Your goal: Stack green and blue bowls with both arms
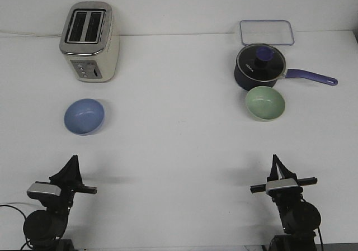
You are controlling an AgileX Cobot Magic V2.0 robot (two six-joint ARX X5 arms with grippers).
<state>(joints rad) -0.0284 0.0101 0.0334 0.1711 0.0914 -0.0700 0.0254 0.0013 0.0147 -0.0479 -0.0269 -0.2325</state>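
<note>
The periwinkle blue bowl [84, 115] stands upright on the white table at the left, in front of the toaster. The pale sage green bowl [265, 103] stands upright at the right, just in front of the navy saucepan and almost touching it. My left gripper [74, 159] is low at the near left, well short of the blue bowl. My right gripper [275, 158] is low at the near right, well short of the green bowl. On each, the fingers appear to meet at a point and hold nothing.
A cream and chrome toaster [89, 41] stands at the back left. A navy saucepan [260, 67] with a glass lid and a purple handle [311, 76] stands at the back right. A clear rectangular lid [267, 32] lies behind it.
</note>
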